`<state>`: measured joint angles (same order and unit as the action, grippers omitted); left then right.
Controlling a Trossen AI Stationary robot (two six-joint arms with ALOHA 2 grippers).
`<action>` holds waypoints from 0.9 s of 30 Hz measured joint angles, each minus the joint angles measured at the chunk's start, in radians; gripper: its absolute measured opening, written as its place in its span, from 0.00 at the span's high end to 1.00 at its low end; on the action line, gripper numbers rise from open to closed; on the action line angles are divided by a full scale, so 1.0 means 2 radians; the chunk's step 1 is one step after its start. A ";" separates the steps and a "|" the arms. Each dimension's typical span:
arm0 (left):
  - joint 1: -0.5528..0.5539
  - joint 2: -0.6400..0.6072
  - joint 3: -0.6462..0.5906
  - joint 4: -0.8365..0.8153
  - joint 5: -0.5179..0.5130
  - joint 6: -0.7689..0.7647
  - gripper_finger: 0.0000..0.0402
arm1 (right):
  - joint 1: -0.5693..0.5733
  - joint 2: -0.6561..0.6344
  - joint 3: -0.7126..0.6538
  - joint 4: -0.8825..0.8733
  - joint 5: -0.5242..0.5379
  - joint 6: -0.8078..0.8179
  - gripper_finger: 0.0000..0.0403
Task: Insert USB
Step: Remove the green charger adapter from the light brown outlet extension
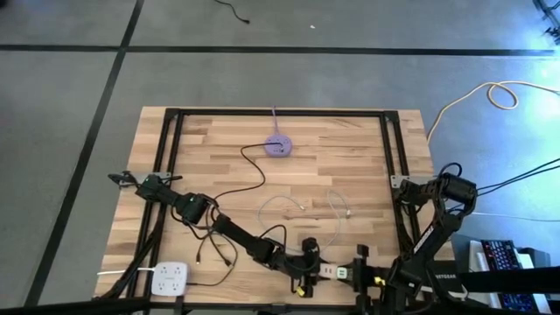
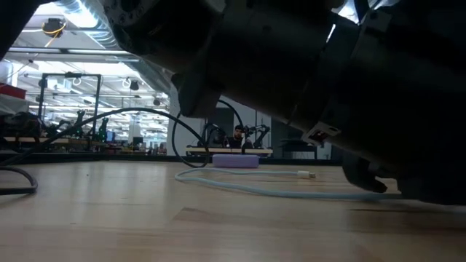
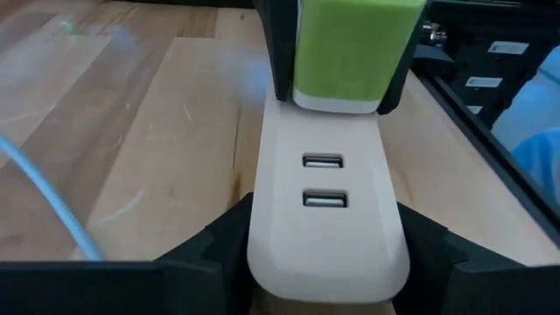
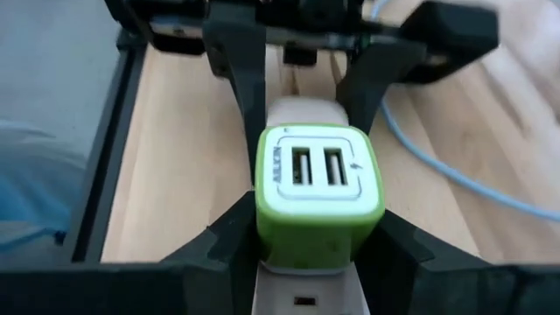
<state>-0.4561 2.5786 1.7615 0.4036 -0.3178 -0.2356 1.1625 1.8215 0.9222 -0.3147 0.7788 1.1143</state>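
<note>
Left gripper (image 3: pixel 325 262): fingers (image 3: pixel 210 245) closed on the near end of a cream power strip (image 3: pixel 325 210), one finger against each long side. Strip is flat-topped with rounded corners; two USB ports (image 3: pixel 323 179) sit one behind the other along its midline.

Right gripper (image 4: pixel 319 249): fingers (image 4: pixel 229 241) clamped on a green USB charger (image 4: pixel 319 197), gripping its two side faces. Charger is a rounded cube, lime-green body with a white face plate carrying two USB sockets side by side and small grey lettering. In the left wrist view the charger (image 3: pixel 354 48) stands at the far end of the strip, its white base touching the strip's top surface.

High view: both grippers meet at the front edge of the wooden counter (image 1: pixel 350 149), slightly right of centre, with the strip (image 1: pixel 332 272) between them.

Farther out on the counter: a loose pale-blue USB cable (image 1: pixel 302 208) lies in a loop near the middle, its plug unattached; a purple round hub (image 1: pixel 278 147) sits toward the back; a white multi-outlet block (image 1: pixel 170 279) lies at the front left corner
</note>
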 joint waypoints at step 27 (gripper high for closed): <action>0.000 0.000 0.000 0.001 -0.002 -0.002 0.58 | -0.009 -0.001 -0.002 0.017 0.023 -0.011 0.68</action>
<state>-0.4565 2.5786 1.7607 0.4049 -0.3225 -0.2401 1.1444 1.8194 0.9183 -0.2804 0.8249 1.0917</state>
